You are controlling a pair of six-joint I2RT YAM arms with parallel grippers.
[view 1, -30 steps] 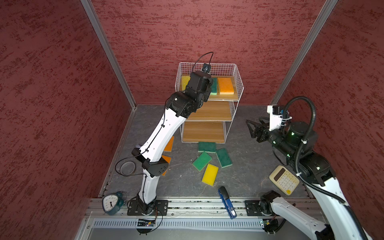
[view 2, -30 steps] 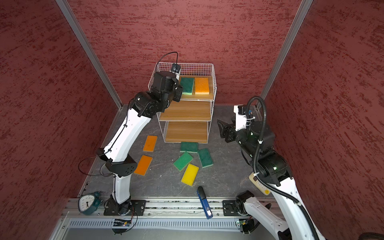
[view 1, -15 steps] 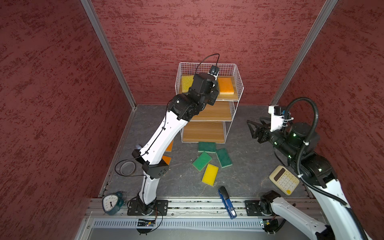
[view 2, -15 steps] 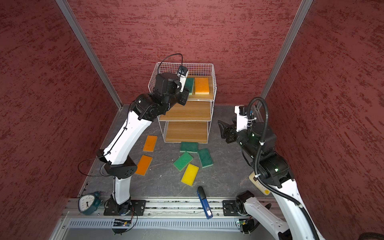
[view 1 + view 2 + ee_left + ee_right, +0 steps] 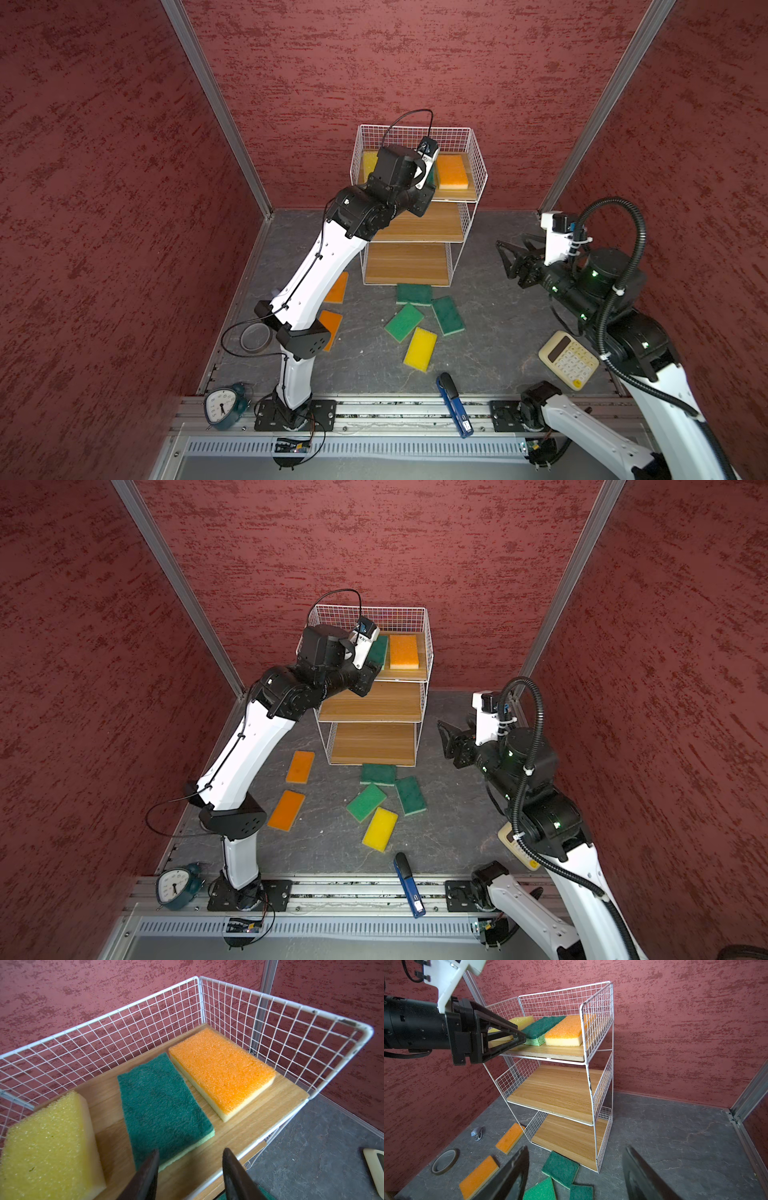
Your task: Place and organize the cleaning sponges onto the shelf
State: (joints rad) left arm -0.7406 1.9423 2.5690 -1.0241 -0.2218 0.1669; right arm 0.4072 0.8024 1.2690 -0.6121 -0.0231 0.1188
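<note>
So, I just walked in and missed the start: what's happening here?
A two-armed robot is putting sponges on the shelf. The left gripper is at the top tier, jaws open and empty, by the green sponge, which lies between a yellow sponge and an orange sponge. Six more wait on the floor: two orange, three green, one yellow. The right gripper hovers open beside the shelf, holding nothing.

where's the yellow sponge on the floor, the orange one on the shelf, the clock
floor yellow sponge (image 5: 420,349), in a top view, centre of its face
shelf orange sponge (image 5: 221,1073), left wrist view, centre of its face
clock (image 5: 220,409), in a top view, dial
</note>
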